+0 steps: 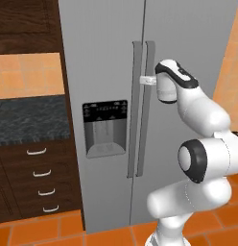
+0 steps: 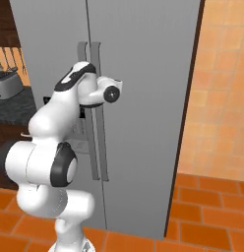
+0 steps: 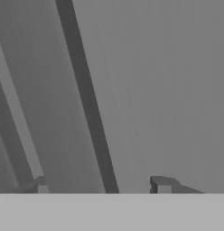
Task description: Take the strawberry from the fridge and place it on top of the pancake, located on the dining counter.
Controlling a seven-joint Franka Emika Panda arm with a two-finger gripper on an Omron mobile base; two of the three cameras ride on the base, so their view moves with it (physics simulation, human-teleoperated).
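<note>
The fridge point(image 1: 106, 53) stands with both grey steel doors closed. My gripper point(image 1: 148, 80) reaches level at the right door's long vertical handle point(image 1: 149, 110), about a third of the way down it. In the hand view the gripper point(image 3: 100, 186) is open, with its fingertips point(image 3: 162, 184) standing apart on either side of the handle point(image 3: 64, 149) and a gap on the right side. The strawberry is hidden behind the closed doors. The pancake and the dining counter are out of view.
The black-panelled water dispenser point(image 1: 105, 127) sits in the left door. A black speckled worktop point(image 1: 29, 120) over dark wood drawers point(image 1: 39, 178) adjoins the fridge on the left. An orange tiled wall point(image 2: 220, 98) flanks it on the right, above an orange tile floor point(image 2: 207, 221).
</note>
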